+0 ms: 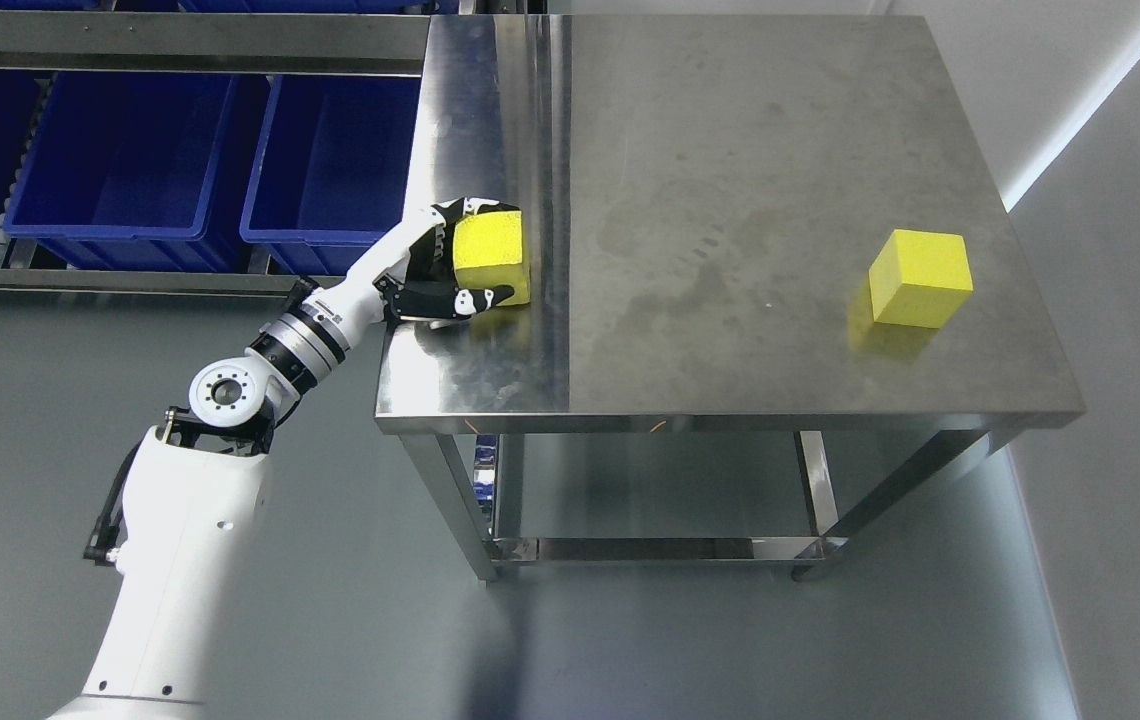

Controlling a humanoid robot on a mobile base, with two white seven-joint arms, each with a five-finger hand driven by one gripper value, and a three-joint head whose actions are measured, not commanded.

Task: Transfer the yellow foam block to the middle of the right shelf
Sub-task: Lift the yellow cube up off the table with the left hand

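Left hand [450,270] at the steel table [730,380]'s left edge, black fingers [460,298] curled round a yellow foam block [492,258], thumb beneath, gripping it. Block: bright yellow, pitted, squarish, resting on the tabletop's left strip. Second yellow block [920,277] sits free near the table's right edge.

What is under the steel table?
Under the steel table its legs, lower crossbars, grey floor and a blue-and-white object by the left leg show. The tabletop covers the space beneath its middle and back, so anything there cannot be seen.
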